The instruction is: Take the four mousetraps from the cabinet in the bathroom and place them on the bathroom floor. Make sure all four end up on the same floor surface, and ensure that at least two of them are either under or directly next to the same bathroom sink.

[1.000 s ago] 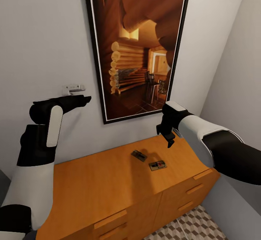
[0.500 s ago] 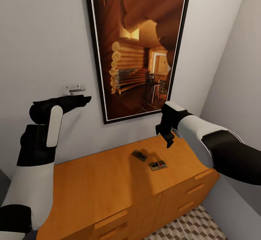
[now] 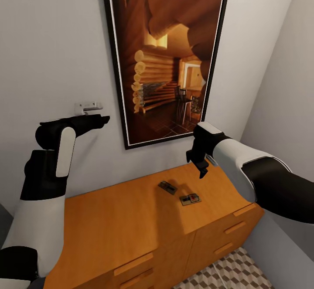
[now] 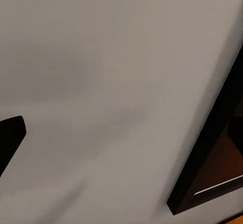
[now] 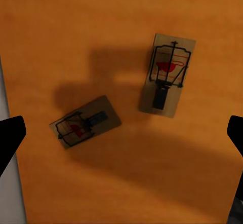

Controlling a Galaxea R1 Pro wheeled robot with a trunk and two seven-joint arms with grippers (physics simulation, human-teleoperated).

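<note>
A tall black-framed picture [image 3: 165,60] of a log-cabin interior hangs on the pale grey wall [image 3: 48,45], a small white wall fitting [image 3: 88,106] sits beside it, and another grey wall [image 3: 283,88] meets it at the corner.

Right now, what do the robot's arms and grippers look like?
Both arms alternate glossy white shells with matte black segments. The left arm has a slim white oval panel on its black forearm. The right gripper is black and blocky behind a white wrist cap; the left gripper is black and tapered. No cables or markings show.
</note>
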